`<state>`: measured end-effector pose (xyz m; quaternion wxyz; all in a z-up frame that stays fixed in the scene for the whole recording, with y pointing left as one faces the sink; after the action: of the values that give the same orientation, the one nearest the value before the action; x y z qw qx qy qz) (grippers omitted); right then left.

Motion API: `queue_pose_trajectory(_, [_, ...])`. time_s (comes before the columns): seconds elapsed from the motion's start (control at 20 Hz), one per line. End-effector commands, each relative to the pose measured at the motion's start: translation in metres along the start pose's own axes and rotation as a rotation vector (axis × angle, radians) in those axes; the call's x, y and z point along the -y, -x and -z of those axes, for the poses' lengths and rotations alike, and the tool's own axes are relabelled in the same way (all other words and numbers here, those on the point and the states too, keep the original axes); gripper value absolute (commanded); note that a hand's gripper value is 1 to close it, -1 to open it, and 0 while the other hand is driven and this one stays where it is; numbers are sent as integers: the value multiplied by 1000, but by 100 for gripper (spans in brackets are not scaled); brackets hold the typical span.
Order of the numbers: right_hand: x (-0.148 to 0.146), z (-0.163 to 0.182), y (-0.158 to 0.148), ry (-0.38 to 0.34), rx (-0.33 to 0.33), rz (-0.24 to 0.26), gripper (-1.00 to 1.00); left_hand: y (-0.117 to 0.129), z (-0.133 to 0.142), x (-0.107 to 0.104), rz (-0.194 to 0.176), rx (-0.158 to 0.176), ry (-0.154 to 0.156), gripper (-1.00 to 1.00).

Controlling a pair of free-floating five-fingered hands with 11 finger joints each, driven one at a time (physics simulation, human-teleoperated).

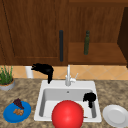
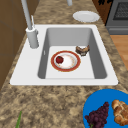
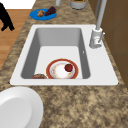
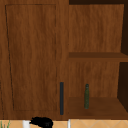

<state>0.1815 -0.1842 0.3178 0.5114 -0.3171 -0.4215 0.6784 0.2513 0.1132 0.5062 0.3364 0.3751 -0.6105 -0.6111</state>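
— What sort of place is this?
— A home kitchen: a white sink (image 1: pixel 41 100) with a faucet (image 1: pixel 68 76) is set into a speckled stone bench (image 2: pixel 50 100).
— What else shows it?
— Wooden wall cabinets (image 4: pixel 32 57), a bottle (image 4: pixel 86 96) on an open shelf (image 4: pixel 97 105), plates of food and a stove (image 2: pixel 118 15).

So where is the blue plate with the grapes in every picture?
Front view: blue plate sits at bottom left on the counter, left of the sink.
Left side view: bottom right corner, in front of the sink.
Right side view: top left, beyond the sink.
Upper view: not in it.
Shared landmark: the white sink.
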Motion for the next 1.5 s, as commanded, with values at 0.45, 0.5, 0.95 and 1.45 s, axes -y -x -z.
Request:
queue_pose_trajectory(0.45, [0,0,0,0,0,0,0,-7,-31,50,-4,254,-13,-100])
queue_pose_trajectory(0.5, [0,0,0,0,0,0,0,-7,-34,55,-9,268,-13,-100])
queue_pose_trajectory(0.95, [0,0,0,0,0,0,0,17,-54,102,-6,328,-13,-100])
queue_pose_trajectory(1.45, [0,0,0,0,0,0,0,48,-90,169,-6,339,-12,-100])
